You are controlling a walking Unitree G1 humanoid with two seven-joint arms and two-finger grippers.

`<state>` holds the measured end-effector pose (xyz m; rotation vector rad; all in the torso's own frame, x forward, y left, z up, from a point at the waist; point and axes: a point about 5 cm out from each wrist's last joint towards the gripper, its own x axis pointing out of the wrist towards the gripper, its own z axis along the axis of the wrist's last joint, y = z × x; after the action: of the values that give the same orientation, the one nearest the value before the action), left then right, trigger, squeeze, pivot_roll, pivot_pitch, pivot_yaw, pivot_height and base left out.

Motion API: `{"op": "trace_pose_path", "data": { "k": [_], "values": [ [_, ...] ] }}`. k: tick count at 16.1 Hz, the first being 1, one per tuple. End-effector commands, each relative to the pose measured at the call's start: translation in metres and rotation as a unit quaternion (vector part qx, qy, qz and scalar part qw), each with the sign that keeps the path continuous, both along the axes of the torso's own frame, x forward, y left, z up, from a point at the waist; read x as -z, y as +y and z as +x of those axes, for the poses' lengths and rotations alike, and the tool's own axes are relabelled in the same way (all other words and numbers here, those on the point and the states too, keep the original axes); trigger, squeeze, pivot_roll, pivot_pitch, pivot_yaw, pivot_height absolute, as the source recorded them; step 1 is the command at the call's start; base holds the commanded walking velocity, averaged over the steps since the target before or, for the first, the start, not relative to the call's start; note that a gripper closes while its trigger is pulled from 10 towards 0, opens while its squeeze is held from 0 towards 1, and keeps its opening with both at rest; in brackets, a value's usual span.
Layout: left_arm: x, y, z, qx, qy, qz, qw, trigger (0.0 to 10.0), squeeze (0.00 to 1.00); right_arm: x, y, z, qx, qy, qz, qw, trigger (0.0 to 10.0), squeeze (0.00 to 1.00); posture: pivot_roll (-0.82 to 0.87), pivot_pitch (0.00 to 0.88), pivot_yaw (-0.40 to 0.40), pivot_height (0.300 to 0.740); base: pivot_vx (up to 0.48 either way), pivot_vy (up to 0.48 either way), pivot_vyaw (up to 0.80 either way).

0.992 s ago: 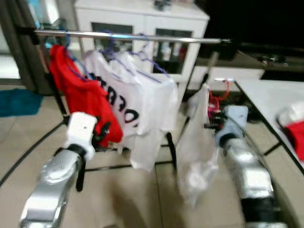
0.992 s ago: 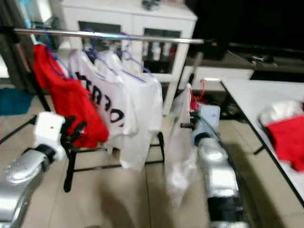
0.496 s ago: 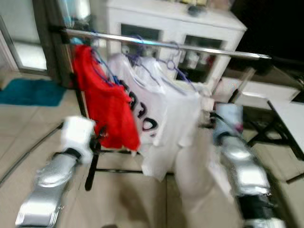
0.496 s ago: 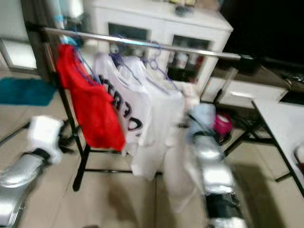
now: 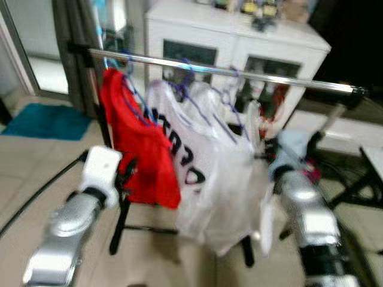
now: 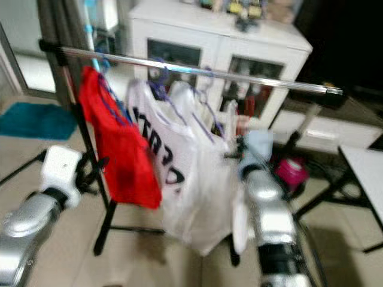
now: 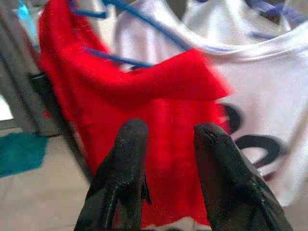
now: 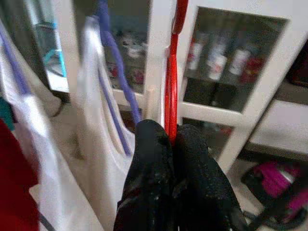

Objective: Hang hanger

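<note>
A silver clothes rail [image 5: 269,78] runs across in front of me, with a red shirt [image 5: 140,152] and white printed shirts [image 5: 203,161] hanging from it on purple hangers [image 8: 113,57]. My right gripper [image 8: 172,137] is shut on the stem of a red hanger [image 8: 171,72]. The pale garment [image 6: 239,221] it carries hangs beside the white shirts, below the rail's right half. Its hook is blurred, and I cannot tell whether it touches the rail. My left gripper [image 7: 168,132] is open, held close in front of the red shirt with nothing between its fingers.
A white cabinet [image 5: 239,36] with glass doors stands right behind the rail. The rail's black legs [image 5: 119,221] spread over the tiled floor. A blue mat [image 5: 48,119] lies at the left; a pink object [image 6: 290,170] and a white table corner [image 6: 365,173] are at the right.
The whole picture has shifted, so the camera has moved and the rail is now nearer. My right gripper with the hanger and garment now sits against the white shirts under the rail.
</note>
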<state>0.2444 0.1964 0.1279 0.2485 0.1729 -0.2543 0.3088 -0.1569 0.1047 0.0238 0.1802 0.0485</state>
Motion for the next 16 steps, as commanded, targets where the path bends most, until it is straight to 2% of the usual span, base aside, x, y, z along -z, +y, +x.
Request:
{"op": "trace_pose_path", "data": {
  "k": [1, 3, 6, 9, 12, 14, 15, 16],
  "values": [
    [-0.009, -0.016, 0.003, 0.046, -0.029, -0.011, 0.998, 10.0, 0.0, -0.014, -0.022, 0.003, 0.031, -0.039, -0.022, 0.999, 10.0, 0.0, 0.05, 0.0, -0.124, 0.74, 0.0, 0.0, 0.0],
    [-0.017, -0.024, 0.01, 0.085, -0.041, -0.019, 0.995, 10.0, 0.0, -0.019, -0.03, 0.006, 0.038, -0.052, -0.042, 0.997, 10.0, 0.0, 0.05, 0.0, -0.129, 0.74, 0.0, 0.0, 0.0],
    [-0.026, -0.037, 0.016, 0.146, -0.052, -0.031, 0.987, 10.0, 0.0, -0.023, -0.035, 0.011, 0.041, -0.059, -0.042, 0.997, 10.0, 0.0, 0.05, 0.0, -0.133, 0.74, 0.0, 0.0, 0.0],
    [-0.037, -0.056, 0.023, 0.248, -0.046, -0.035, 0.967, 10.0, 0.0, -0.031, -0.038, 0.03, 0.025, -0.061, -0.046, 0.997, 10.0, 0.0, 0.04, 0.0, -0.13, 0.74, 0.0, 0.0, 0.0],
    [-0.043, -0.059, 0.026, 0.275, -0.049, -0.02, 0.96, 10.0, 0.0, -0.038, -0.034, 0.054, 0.009, -0.043, -0.052, 0.998, 10.0, 0.0, 0.06, 0.0, -0.121, 0.74, 0.0, 0.0, 0.0],
    [-0.045, -0.057, 0.027, 0.277, -0.051, -0.016, 0.959, 10.0, 0.0, -0.04, -0.032, 0.067, 0.011, -0.019, -0.026, 0.999, 10.0, 0.0, 0.07, 0.0, -0.11, 0.74, 0.0, 0.0, 0.0],
    [-0.048, -0.054, 0.026, 0.279, -0.052, -0.012, 0.959, 10.0, 0.0, -0.046, -0.026, 0.077, 0.0, -0.015, -0.045, 0.999, 10.0, 0.0, 0.08, 0.001, -0.093, 0.74, 0.0, 0.0, 0.0],
    [-0.049, -0.053, 0.025, 0.281, -0.053, -0.012, 0.958, 10.0, 0.0, -0.048, -0.025, 0.08, 0.0, -0.015, -0.048, 0.999, 10.0, 0.0, 0.09, 0.005, -0.086, 0.74, 0.0, 0.0, 0.0]
  ]
}}
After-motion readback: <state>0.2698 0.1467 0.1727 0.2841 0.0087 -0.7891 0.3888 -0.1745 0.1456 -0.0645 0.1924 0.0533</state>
